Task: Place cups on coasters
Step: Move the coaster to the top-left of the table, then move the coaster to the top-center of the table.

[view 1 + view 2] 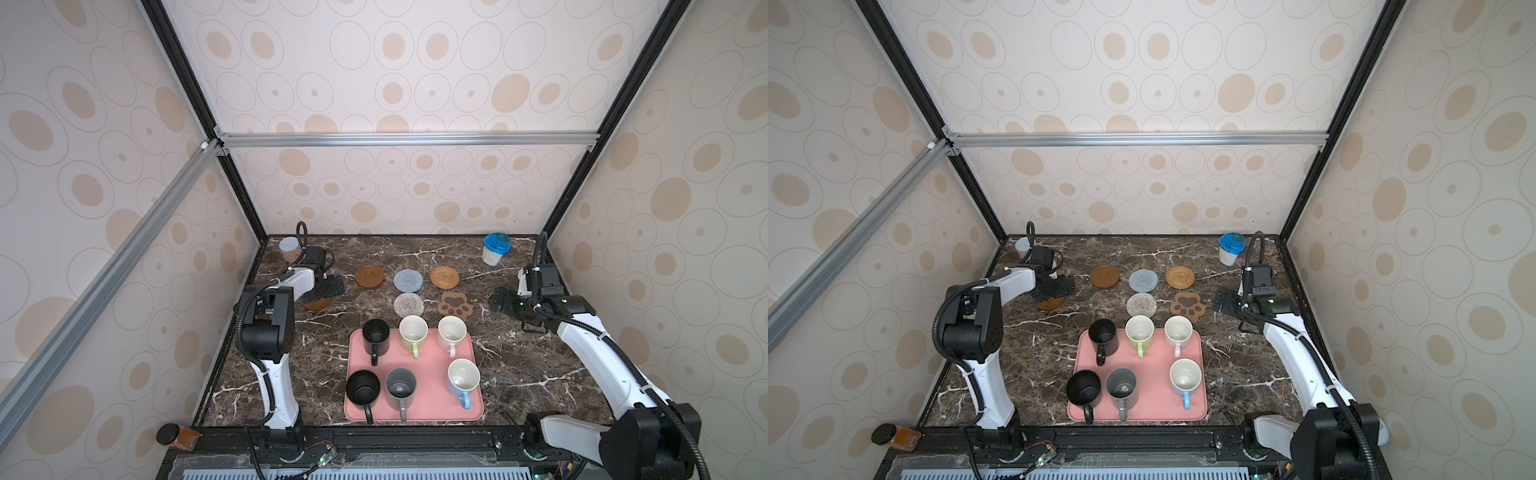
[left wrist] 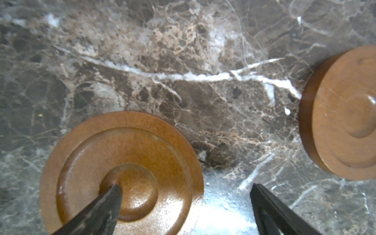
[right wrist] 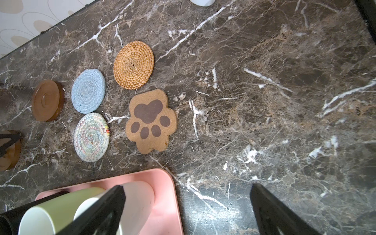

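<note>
Six handled ceramic mugs (image 1: 401,388) stand on the pink rectangular tray (image 1: 426,409). Left jaws, apart, straddle a brown wooden disc coaster (image 2: 85,154)'s rim; right jaws, apart and empty, hang near the white-pink mug (image 1: 452,332).

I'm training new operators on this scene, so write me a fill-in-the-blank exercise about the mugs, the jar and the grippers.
The large pink rectangular tray holds ____ handled ceramic mugs.
The handleless white jar has a ____ lid.
The left gripper and right gripper both stand ____.
Missing words: six; blue; open.
</note>
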You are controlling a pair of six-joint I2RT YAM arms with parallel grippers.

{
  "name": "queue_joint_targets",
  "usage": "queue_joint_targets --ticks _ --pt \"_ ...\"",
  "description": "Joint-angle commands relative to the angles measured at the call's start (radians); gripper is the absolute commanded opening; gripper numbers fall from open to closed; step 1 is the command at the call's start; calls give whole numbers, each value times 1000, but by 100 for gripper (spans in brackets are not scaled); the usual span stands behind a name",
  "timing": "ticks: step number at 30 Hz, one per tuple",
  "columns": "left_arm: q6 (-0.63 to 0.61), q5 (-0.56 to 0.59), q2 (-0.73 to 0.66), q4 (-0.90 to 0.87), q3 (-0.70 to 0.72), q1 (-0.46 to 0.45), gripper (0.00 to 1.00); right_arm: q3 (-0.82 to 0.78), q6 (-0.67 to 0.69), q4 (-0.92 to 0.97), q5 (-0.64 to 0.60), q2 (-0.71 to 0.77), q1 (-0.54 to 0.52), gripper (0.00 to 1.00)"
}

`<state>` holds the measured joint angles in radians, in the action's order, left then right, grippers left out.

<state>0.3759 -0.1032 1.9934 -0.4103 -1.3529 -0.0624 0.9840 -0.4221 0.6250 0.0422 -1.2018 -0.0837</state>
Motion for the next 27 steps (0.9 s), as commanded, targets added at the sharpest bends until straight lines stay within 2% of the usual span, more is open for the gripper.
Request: queue_joint_targets --ticks 1,11,15,20,27 --pt "-19 -16 -22 -53 -38 -10 100 -14 -9 19 -15 9 0 100" --pt "-32 -58 -37 -76 -127 -69 100 -12 -9 24 -22 14 -1 100" --pt "-28 -93 -30 -19 -160 -106 100 -8 4 22 -29 16 0 100" --pt "7 -148 39 56 -239 -155 100 15 8 37 -19 5 0 100" --pt "41 -192 198 72 -417 -220 100 8 -1 45 15 11 0 100"
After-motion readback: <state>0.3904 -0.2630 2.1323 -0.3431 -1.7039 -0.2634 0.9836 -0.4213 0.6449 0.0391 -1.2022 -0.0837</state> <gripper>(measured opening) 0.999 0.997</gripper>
